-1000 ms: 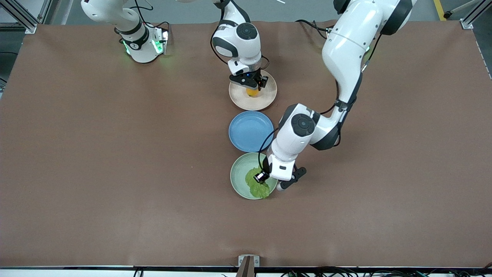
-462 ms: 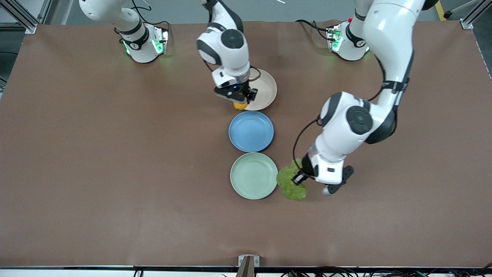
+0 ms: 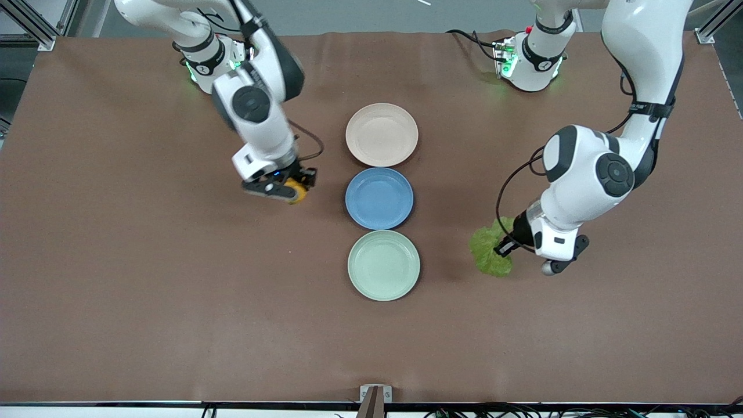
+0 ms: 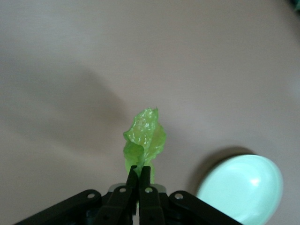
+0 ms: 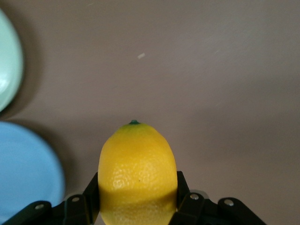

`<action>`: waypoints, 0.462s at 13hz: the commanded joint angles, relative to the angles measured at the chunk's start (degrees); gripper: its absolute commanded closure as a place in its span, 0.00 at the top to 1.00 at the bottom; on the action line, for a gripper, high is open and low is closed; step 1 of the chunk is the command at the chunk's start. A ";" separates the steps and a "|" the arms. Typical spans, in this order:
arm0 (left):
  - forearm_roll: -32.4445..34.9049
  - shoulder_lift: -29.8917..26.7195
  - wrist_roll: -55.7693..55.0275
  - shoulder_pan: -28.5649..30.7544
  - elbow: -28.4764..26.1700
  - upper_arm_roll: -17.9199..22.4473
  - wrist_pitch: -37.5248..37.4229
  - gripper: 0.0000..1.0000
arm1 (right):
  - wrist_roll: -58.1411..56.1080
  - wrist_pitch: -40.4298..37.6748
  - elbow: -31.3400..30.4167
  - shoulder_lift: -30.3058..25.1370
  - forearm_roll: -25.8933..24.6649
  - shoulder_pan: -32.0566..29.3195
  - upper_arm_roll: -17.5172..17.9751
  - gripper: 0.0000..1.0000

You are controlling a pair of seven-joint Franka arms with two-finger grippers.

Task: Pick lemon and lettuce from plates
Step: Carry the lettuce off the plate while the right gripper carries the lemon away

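Observation:
My right gripper (image 3: 292, 190) is shut on the lemon (image 3: 298, 190), holding it over bare table beside the blue plate, toward the right arm's end. The lemon fills the right wrist view (image 5: 137, 171) between the fingers. My left gripper (image 3: 504, 248) is shut on the lettuce (image 3: 489, 253), which hangs over bare table beside the mint green plate (image 3: 383, 265), toward the left arm's end. In the left wrist view the lettuce (image 4: 144, 138) sticks out from the closed fingertips, with the green plate (image 4: 243, 187) off to one side. The beige-pink plate (image 3: 381, 134) and the green plate hold nothing.
A blue plate (image 3: 379, 198) lies between the two pale plates, also empty; it shows in the right wrist view (image 5: 26, 168). The brown table (image 3: 145, 278) stretches wide at both ends. The arm bases stand along the table's far edge.
Both arms lifted their items off the plates and carried them outward: the lemon toward the right arm's end, the lettuce toward the left arm's end. Both pale plates now show bare.

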 commanded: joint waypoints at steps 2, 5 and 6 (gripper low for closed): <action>0.48 -3.19 1.52 3.17 -11.36 -1.66 10.17 0.02 | -16.38 1.73 -2.08 0.22 -0.82 -12.63 1.39 0.00; 0.57 -2.84 5.11 4.57 -15.94 -1.66 16.17 0.03 | -27.02 6.55 -1.90 5.22 -0.82 -20.46 1.39 0.00; 0.57 -2.66 6.60 5.09 -17.08 -1.66 17.48 0.04 | -29.66 9.27 -1.73 7.41 -0.82 -22.22 1.39 0.00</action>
